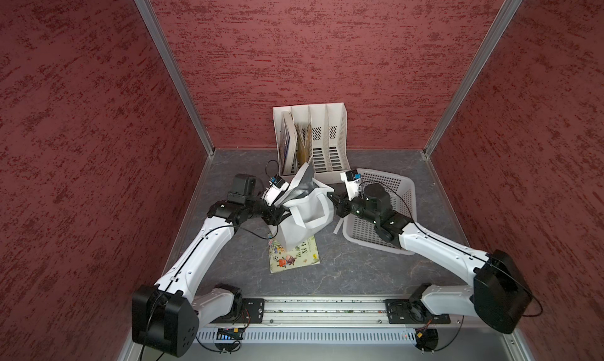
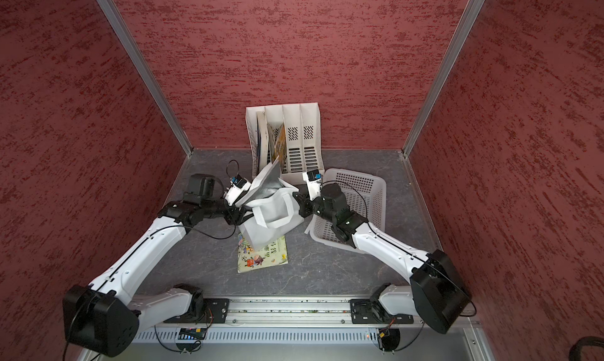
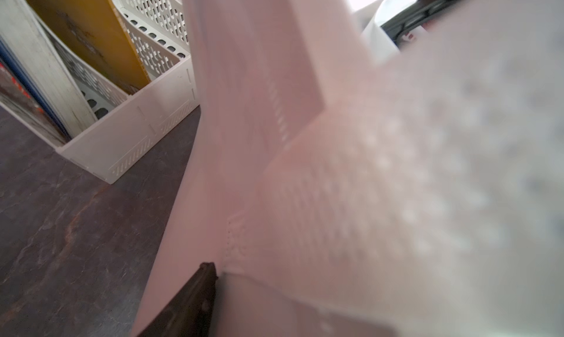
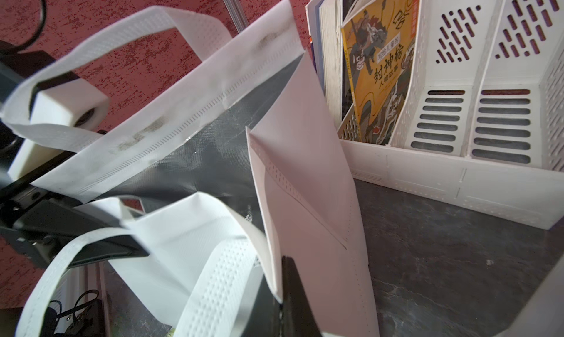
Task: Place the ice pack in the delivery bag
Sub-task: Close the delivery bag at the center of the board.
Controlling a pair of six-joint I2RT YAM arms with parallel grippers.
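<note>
The delivery bag (image 1: 304,219) (image 2: 271,212) stands mid-table, a white tote with its silver lining showing at the open mouth (image 4: 213,155). My right gripper (image 1: 331,197) (image 4: 287,259) is shut on the bag's right-hand rim, with the thin fabric edge pinched against its dark finger. My left gripper (image 1: 277,211) (image 2: 240,212) is at the bag's left rim with the wall between its jaws. In the left wrist view only one dark finger (image 3: 204,277) shows against the white fabric (image 3: 335,183), so its state is unclear. The ice pack is out of view.
A white slotted file rack (image 1: 327,140) holding books stands against the back wall, just behind the bag. A white perforated basket (image 1: 392,192) lies to the right, under my right arm. A picture book (image 1: 294,258) lies flat, partly under the bag.
</note>
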